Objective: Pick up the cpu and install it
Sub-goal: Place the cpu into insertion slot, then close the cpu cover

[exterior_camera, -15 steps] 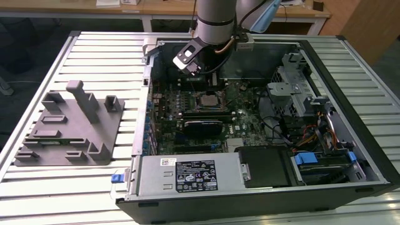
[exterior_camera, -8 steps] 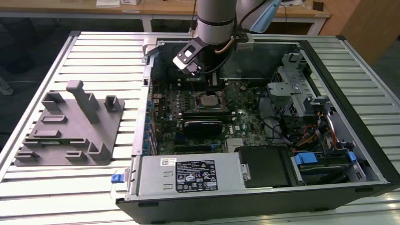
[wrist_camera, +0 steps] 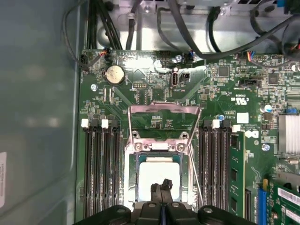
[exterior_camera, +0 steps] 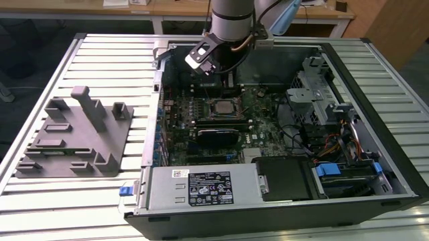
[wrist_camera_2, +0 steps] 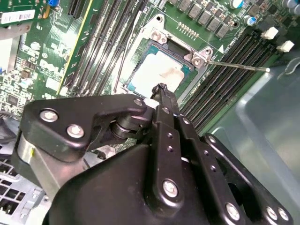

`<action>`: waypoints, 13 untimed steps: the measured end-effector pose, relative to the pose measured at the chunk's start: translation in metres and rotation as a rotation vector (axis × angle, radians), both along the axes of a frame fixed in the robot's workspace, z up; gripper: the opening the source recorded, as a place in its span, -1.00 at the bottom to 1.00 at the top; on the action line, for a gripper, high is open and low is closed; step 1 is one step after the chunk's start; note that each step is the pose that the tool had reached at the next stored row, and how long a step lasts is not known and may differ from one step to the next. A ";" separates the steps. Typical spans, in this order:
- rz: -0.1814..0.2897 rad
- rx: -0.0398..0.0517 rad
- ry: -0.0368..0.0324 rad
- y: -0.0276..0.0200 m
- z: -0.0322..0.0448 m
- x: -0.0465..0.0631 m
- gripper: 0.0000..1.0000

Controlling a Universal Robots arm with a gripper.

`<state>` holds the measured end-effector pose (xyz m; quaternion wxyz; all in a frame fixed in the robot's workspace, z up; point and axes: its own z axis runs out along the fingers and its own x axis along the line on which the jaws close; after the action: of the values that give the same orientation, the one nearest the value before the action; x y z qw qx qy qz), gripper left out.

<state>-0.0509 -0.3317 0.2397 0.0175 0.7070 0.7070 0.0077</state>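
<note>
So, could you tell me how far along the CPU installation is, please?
Done: the cpu already lies flat in the motherboard socket. In hand: nothing is held; the hand, shut and empty, is just over the cpu. Left: the socket's metal frame stands open and its lever is unlatched, so the cpu is not yet clamped.

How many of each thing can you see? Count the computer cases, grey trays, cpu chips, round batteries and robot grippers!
computer case: 1
grey plastic tray: 1
cpu: 1
coin battery: 1
gripper: 1
Total: 5
</note>
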 end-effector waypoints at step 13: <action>-0.049 0.0007 -0.0014 0.0000 0.0007 0.000 -0.79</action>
<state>-0.0509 -0.3317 0.2403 0.0179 0.7242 0.6893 0.0081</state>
